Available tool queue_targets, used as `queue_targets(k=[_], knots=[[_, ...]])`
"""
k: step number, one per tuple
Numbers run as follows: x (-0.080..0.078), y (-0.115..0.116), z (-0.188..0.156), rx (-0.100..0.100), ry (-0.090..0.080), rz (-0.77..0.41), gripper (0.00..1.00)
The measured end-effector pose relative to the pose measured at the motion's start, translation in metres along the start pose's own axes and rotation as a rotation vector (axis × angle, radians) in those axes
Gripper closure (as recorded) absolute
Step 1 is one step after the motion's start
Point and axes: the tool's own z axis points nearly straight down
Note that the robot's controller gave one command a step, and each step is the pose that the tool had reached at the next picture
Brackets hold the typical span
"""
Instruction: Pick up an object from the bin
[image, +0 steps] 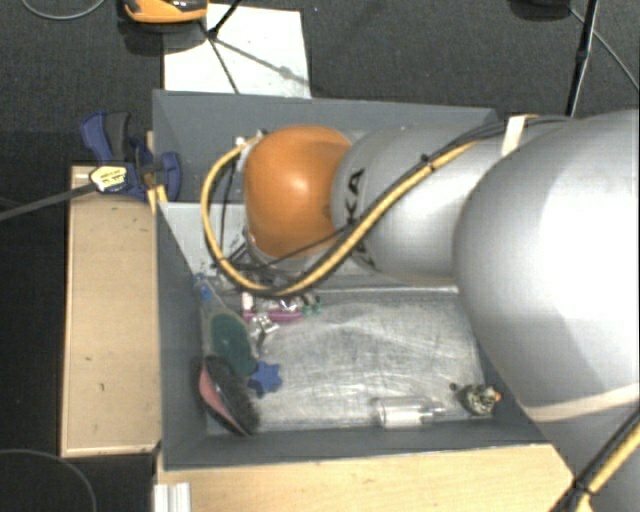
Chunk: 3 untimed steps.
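My gripper (262, 322) hangs low at the bin's left side, mostly hidden under the arm's orange cover. Right beside it lies a small purple thing (287, 312) with a bit of green at its end. Just to its left, a dark green round piece (228, 336) rests against the left wall. A small blue jagged piece (265, 378) lies on the floor below the gripper. Whether anything is between the gripper's tips is hidden from me.
A pink and black brush-like thing (226, 394) fills the front left corner. A clear tube (405, 412) lies along the front wall, with a small dark knobbly thing (480, 399) to its right. The arm covers the bin's back and right.
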Motion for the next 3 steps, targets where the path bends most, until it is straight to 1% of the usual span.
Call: queue_targets(k=[1, 2, 3], knots=[[0.072, -0.051, 0.047, 0.001, -0.023, -0.170, 0.00], [0.044, -0.077, -0.016, 0.004, -0.005, -0.125, 0.00], [0.036, -0.101, 0.032, 0.004, -0.016, -0.338, 0.00]])
